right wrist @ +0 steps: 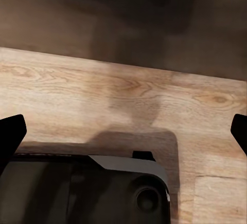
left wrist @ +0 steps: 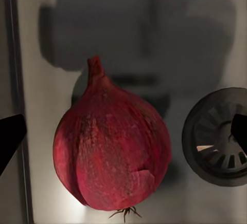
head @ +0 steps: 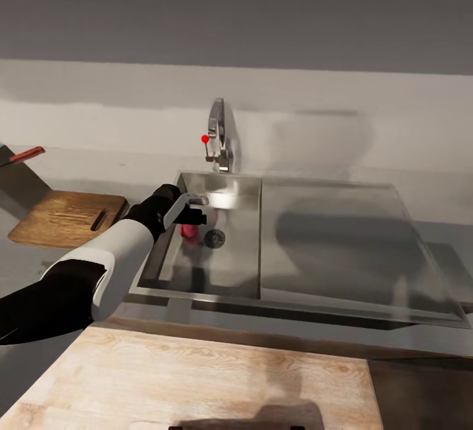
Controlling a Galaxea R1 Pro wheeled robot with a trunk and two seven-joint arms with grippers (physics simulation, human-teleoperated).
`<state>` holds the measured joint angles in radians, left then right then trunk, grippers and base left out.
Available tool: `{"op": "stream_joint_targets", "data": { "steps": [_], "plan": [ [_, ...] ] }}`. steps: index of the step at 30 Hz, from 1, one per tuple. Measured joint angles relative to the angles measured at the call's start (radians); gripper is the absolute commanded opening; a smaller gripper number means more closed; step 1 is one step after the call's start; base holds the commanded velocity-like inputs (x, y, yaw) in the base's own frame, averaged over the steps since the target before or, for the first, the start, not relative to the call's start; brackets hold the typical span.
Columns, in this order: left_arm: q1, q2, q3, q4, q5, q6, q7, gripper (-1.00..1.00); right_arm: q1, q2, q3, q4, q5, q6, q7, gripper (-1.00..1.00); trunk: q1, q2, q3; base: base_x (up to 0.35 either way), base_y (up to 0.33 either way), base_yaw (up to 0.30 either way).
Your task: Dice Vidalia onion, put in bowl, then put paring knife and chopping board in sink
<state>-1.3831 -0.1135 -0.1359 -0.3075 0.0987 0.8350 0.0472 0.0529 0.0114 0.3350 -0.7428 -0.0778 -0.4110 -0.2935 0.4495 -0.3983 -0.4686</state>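
The Vidalia onion (left wrist: pixel 112 149) lies on the floor of the sink (head: pixel 276 285), in the basin near the sink's left end, just beside the round drain (head: pixel 214 238). It is red and round, with a little stem on one end and tiny roots on the other.

The left tool (head: pixel 195 212) hangs right over the onion. From the left wrist camera its two dark fingertips (left wrist: pixel 10 139) stand far apart, one on each side of the onion, and neither touches it. So the tool is spread wide and holds nothing yet.

The right tool (right wrist: pixel 123 131) is over a pale wooden surface (head: pixel 197 384) close to the robot. Its tips stand wide apart too, with nothing between them.

What could go wrong? I think the onion is smooth and round, so it may roll away or pop out if the fingers close off its middle. If the tool goes too low, the tips may bump the steel floor.

The basin's left wall is close to the arm, and the tap (head: pixel 218 137) stands at the back edge, so lifting straight up looks safest. To the left, near the worktop's (head: pixel 79 167) left edge, waits the chopping board (head: pixel 66 218), with the paring knife (head: pixel 25 154) behind it. The way there looks open.
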Motion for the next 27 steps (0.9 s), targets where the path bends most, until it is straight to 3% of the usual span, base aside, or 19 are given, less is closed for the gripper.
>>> {"op": "stream_joint_targets", "data": {
  "steps": [27],
  "plan": [
    [0.000, 0.001, 0.000, 0.019, 0.000, 0.000, 0.000, 1.00, 0.000, 0.000, 0.001, 0.000, 0.000, 0.000, 0.001, 1.00, 0.000, 0.000, -0.026, 0.000, 0.000, 0.000]
  ]
}}
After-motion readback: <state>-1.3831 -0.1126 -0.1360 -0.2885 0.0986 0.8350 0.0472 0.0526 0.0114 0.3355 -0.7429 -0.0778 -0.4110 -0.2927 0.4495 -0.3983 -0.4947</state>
